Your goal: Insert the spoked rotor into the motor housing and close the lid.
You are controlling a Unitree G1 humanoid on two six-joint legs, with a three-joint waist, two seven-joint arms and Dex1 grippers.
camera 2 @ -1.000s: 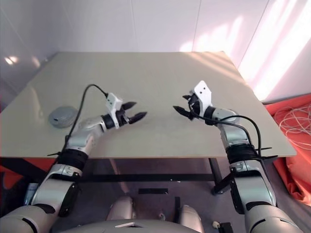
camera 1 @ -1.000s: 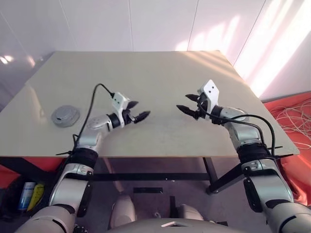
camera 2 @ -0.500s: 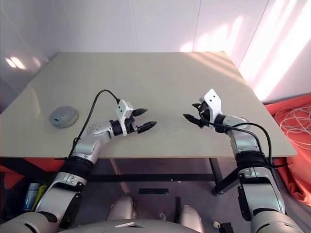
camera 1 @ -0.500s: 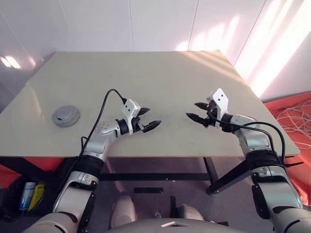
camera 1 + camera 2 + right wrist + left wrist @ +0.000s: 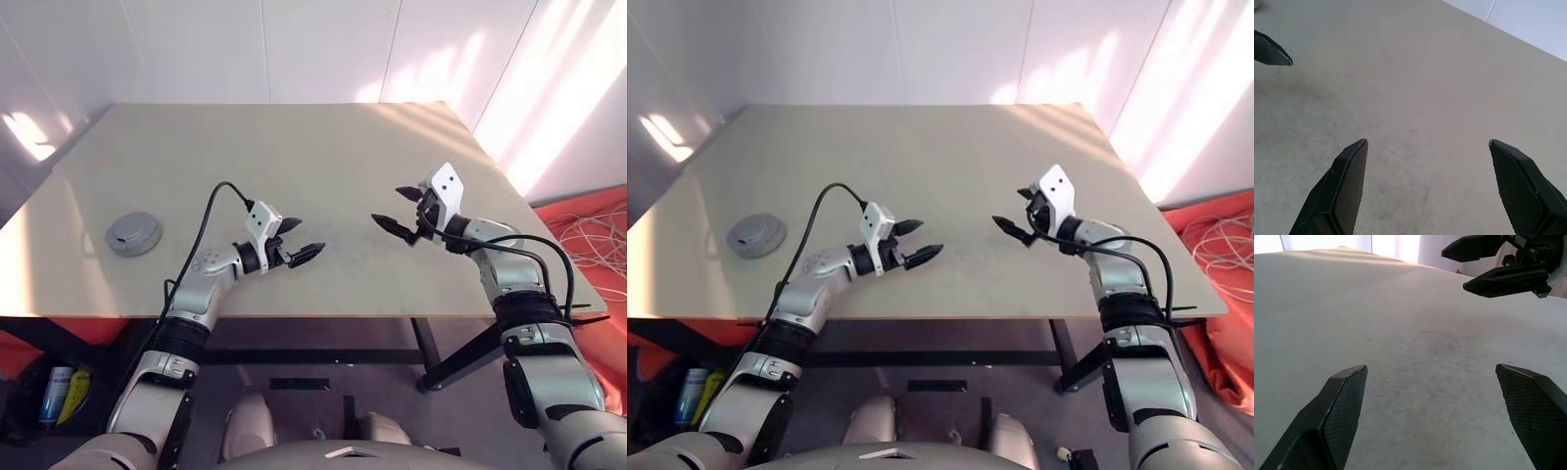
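White wall panels backing a pale beige table (image 5: 323,147), sunlight streaking across the right side. Sitting on the table's left side, toward the near edge: one round grey disc-shaped piece (image 5: 133,234), apparently the motor housing with the lid on it, though too small to tell whether closed or merely resting. Not making out a separate spoked rotor anywhere on the tabletop.

Hovering over the near middle of the table: left gripper (image 5: 297,241), fingers spread wide, holding nothing, pointing roughly level toward the right. Facing it from the right: right gripper (image 5: 401,209), fingers likewise spread and empty, pointing toward the left. Both hanging apart from each other with bare table between, as the wrist views confirm.

Lying well to the left of both grippers, the grey piece; being round, offering no long axis to align with. Sitting clearly nearer the left arm, and behind the direction the left gripper is pointing, so probably calling for that arm swinging back toward the left rather than the right arm reaching across. Judging the task either finished with the arms clear, or not yet begun.
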